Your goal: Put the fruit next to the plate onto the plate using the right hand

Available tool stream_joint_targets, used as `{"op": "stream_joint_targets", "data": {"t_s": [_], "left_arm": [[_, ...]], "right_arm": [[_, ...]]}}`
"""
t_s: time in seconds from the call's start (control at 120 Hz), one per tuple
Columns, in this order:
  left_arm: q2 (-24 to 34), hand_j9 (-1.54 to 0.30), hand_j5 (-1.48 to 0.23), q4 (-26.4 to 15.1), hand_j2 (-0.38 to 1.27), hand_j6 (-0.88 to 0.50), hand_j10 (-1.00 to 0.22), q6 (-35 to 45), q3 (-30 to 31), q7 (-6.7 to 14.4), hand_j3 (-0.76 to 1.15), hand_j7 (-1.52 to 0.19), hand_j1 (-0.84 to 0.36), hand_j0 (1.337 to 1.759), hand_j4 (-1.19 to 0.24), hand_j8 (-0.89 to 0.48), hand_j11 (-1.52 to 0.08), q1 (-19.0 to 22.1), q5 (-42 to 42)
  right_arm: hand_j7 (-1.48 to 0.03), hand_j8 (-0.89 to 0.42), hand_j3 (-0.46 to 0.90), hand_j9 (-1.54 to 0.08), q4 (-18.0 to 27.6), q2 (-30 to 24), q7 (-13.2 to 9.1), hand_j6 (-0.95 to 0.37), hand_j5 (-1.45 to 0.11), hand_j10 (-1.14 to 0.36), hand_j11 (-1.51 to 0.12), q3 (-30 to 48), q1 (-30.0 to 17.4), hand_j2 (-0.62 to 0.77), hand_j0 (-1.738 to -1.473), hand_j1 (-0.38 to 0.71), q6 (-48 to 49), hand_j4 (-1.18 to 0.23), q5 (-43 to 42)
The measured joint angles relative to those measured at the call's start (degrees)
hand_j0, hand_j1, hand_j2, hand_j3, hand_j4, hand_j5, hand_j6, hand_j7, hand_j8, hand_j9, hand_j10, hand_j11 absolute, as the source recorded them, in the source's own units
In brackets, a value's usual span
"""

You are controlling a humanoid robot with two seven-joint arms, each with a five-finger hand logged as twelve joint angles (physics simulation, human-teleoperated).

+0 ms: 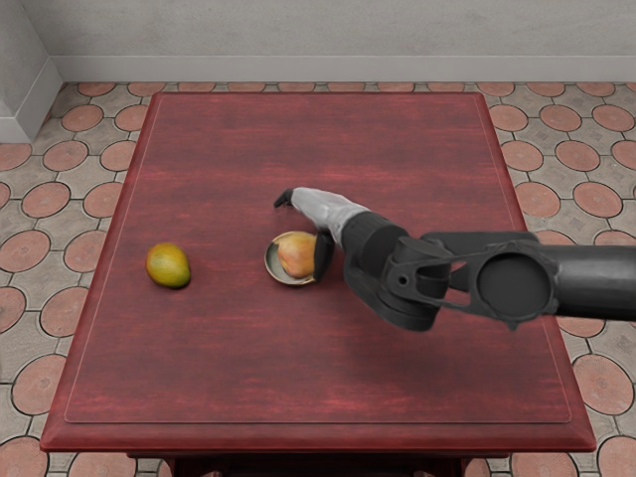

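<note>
Item, right arm (pixel 566 283): dark, entering from the right edge, forearm lying level toward the left, with a large round joint housing near its middle. Item, right hand (pixel 323 211): pale back turned up, fingers (pixel 286 199) stretched leftward and uncurled, dark thumb (pixel 323 255) pointing down, grasping nothing.

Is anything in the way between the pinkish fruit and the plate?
No, nothing visible is in the way. The fruit already sits on the plate. The right hand is right beside it, with its fingers stretched out. The mango lies well off to the picture's left.
</note>
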Motion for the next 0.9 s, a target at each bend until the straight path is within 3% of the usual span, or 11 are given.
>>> {"op": "stream_joint_targets", "data": {"t_s": [0.267, 0.458, 0.625, 0.767, 0.9], "left_arm": [[0.0, -0.32, -0.32, 0.0, 0.05, -0.24, -0.24, 0.0, 0.0, 0.0, 0.0, -0.32, 0.06, 1.658, -0.24, -0.24, -0.32, 0.0, 0.0], [0.0, -0.32, -0.32, 0.0, 0.05, -0.24, -0.24, 0.0, 0.0, 0.0, 0.0, -0.32, 0.06, 1.658, -0.24, -0.24, -0.32, 0.0, 0.0], [0.0, -0.32, -0.32, 0.0, 0.05, -0.24, -0.24, 0.0, 0.0, 0.0, 0.0, -0.32, 0.06, 1.658, -0.24, -0.24, -0.32, 0.0, 0.0], [0.0, -0.32, -0.32, -0.2, 0.05, -0.24, -0.24, 0.0, -0.1, 0.0, 0.0, -0.32, 0.06, 1.658, -0.24, -0.24, -0.32, 0.0, -0.1], [0.0, -0.32, -0.32, -0.2, 0.05, -0.24, -0.24, 0.0, -0.2, 0.0, 0.0, -0.32, 0.06, 1.658, -0.24, -0.24, -0.32, 0.0, -0.2]], "right_arm": [[-0.12, -0.06, 0.0, -0.12, 8.6, -7.5, 0.0, -0.07, -0.12, -0.08, -0.12, 8.4, 0.2, 0.0, -1.657, -0.26, 1.9, -0.08, 3.2], [-0.08, -0.05, 0.0, -0.08, 10.7, -21.4, 0.0, -0.05, -0.08, -0.05, -0.08, 22.9, -3.4, 0.0, -1.658, -0.29, 27.8, -0.06, 21.5], [-0.06, -0.04, 0.0, -0.06, 7.1, -33.3, 0.0, -0.04, -0.06, -0.04, -0.06, 29.9, -5.0, -0.01, -1.658, -0.3, 49.4, -0.05, 36.6], [-0.05, -0.04, 0.0, -0.05, 1.8, -38.9, 0.0, -0.04, -0.05, -0.04, -0.05, 31.6, -5.4, -0.01, -1.658, -0.3, 54.5, -0.04, 49.0], [-0.05, -0.04, 0.0, -0.05, 0.2, -40.9, 0.0, -0.04, -0.05, -0.04, -0.05, 32.0, -5.4, -0.01, -1.658, -0.31, 55.8, -0.04, 53.9]]}}
